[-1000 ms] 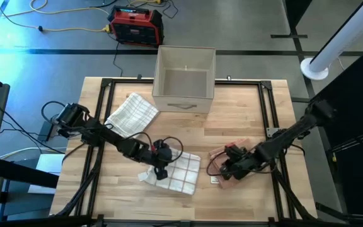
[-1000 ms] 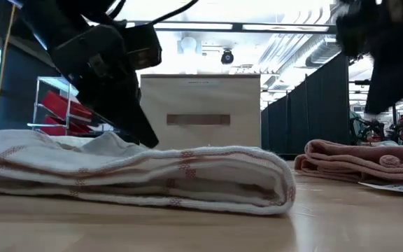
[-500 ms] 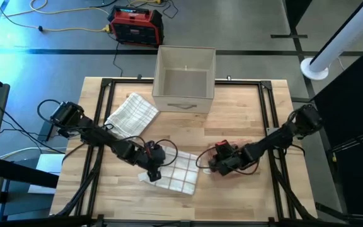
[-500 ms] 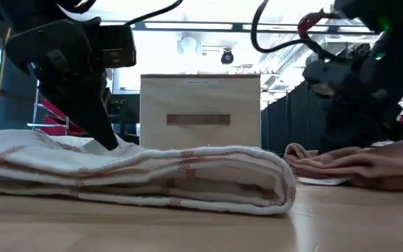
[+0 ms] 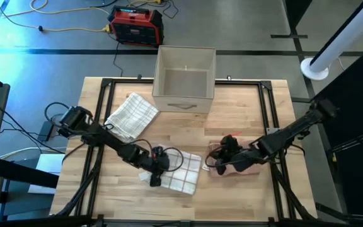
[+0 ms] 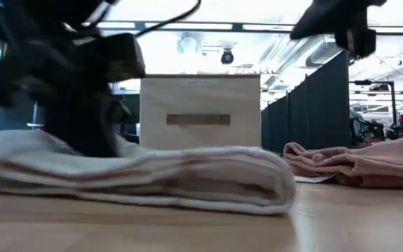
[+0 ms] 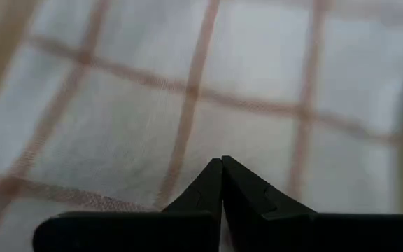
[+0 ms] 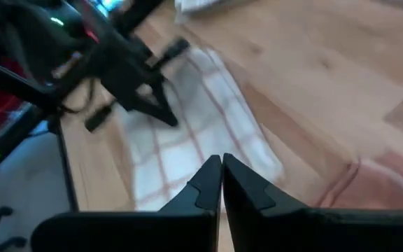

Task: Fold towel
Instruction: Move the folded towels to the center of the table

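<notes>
A white checked towel (image 5: 180,171) is lying folded at lower centre of the wooden surface (image 5: 244,101), its long axis tilting slightly lower right. The left gripper (image 5: 154,179), fingers clenched, is pressing its left edge; the right gripper (image 5: 214,165), also clenched, is hovering just beside a pink cloth (image 5: 239,165).

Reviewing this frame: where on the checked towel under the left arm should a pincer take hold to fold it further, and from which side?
Probably the loose edge of the checked towel nearest the left pincer, coming from above. The opposite end is a rounded fold lying flat, offering no free edge to pinch.
</notes>
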### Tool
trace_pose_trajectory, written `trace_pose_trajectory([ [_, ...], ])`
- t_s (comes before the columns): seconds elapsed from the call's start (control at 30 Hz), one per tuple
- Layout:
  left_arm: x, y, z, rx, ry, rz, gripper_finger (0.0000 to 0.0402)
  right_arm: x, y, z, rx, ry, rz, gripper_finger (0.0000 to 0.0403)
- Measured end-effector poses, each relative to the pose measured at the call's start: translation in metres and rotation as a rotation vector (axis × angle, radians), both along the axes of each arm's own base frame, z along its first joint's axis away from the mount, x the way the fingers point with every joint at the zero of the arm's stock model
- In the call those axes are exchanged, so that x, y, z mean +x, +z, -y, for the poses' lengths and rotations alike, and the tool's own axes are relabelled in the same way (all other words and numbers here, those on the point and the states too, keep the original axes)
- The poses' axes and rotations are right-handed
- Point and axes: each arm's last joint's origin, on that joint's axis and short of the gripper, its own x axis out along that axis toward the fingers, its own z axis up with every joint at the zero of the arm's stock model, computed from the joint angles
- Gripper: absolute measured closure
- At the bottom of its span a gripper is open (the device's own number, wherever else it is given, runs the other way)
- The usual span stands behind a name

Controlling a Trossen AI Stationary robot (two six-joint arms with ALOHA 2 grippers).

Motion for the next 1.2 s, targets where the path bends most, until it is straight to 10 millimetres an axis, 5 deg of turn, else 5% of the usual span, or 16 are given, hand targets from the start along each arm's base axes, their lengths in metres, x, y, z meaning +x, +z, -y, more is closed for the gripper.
trace_pose_trajectory([
  [0.23, 0.028, -0.024, -0.02, -0.09, 0.185, 0.099, 0.0401, -0.006, 0.016, -0.001, -0.053, -0.033, 0.014, 0.0403],
  [0.43, 0.028, -0.025, -0.036, -0.104, 0.466, 0.118, 0.0401, -0.009, 0.014, -0.003, -0.044, -0.056, 0.001, 0.0403],
  [0.7, 0.029, -0.017, -0.032, -0.049, 0.348, 0.159, 0.0401, -0.01, 0.014, -0.002, -0.061, -0.065, -0.007, 0.0403],
  [0.83, 0.02, 0.01, -0.036, -0.066, 0.318, 0.154, 0.0402, -0.01, 0.014, -0.002, -0.06, -0.065, -0.005, 0.0403],
  [0.97, 0.004, 0.072, -0.046, -0.084, 0.338, 0.218, 0.0402, -0.009, 0.014, -0.002, -0.051, -0.071, 0.002, 0.0403],
  [1.1, -0.024, 0.123, -0.057, -0.031, 0.283, 0.225, 0.0402, -0.009, 0.015, -0.002, -0.062, -0.068, 0.006, 0.0403],
  [1.2, -0.057, 0.137, -0.078, 0.058, 0.376, 0.095, 0.0402, -0.009, 0.015, -0.002, -0.068, -0.076, 0.012, 0.0403],
])
